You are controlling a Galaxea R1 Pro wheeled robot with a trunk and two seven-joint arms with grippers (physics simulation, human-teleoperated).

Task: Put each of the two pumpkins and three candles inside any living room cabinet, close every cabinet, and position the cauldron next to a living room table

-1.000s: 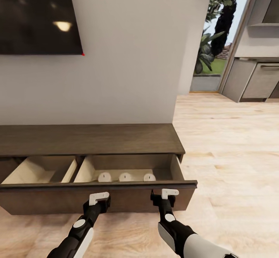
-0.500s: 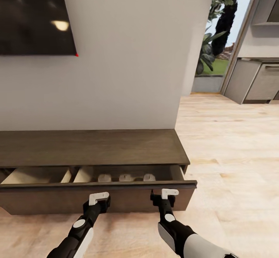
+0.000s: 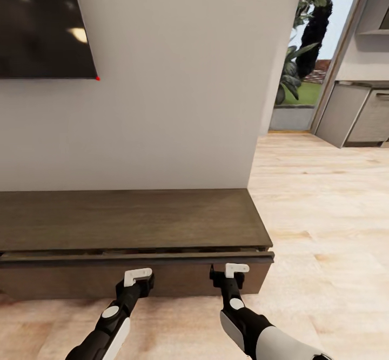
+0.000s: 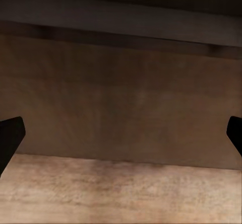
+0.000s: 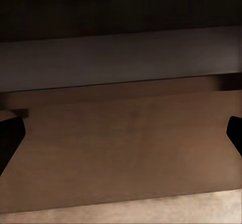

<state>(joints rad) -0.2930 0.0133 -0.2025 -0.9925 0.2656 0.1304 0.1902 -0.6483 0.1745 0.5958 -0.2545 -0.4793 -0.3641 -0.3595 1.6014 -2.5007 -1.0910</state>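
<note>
A long, low, dark-brown wooden cabinet (image 3: 129, 225) runs along a plain white wall (image 3: 173, 79), filling the near left and middle of the head view. Its wide drawer front (image 3: 178, 273) sits almost flush under the top board, with only a thin dark gap showing along its upper edge. Two black-and-white robot arms reach forward from the near edge of the scene. The left gripper (image 3: 138, 277) and the right gripper (image 3: 232, 271) both sit right against the drawer front, side by side, the left one near the middle of the drawer and the right one close to its right end. In the left wrist view the left gripper's two dark fingertips (image 4: 10, 138) stand wide apart, released, with the brown drawer front close ahead and pale wood floor beneath. In the right wrist view the right gripper's fingertips (image 5: 10, 136) are likewise spread wide and hold nothing, facing the same brown panel. A dark television screen (image 3: 43, 25) hangs on the wall at far left. To the right, light wooden floor (image 3: 324, 214) stretches away toward grey kitchen cupboards (image 3: 362, 117) and a doorway with green plants (image 3: 302, 52) outside.
</note>
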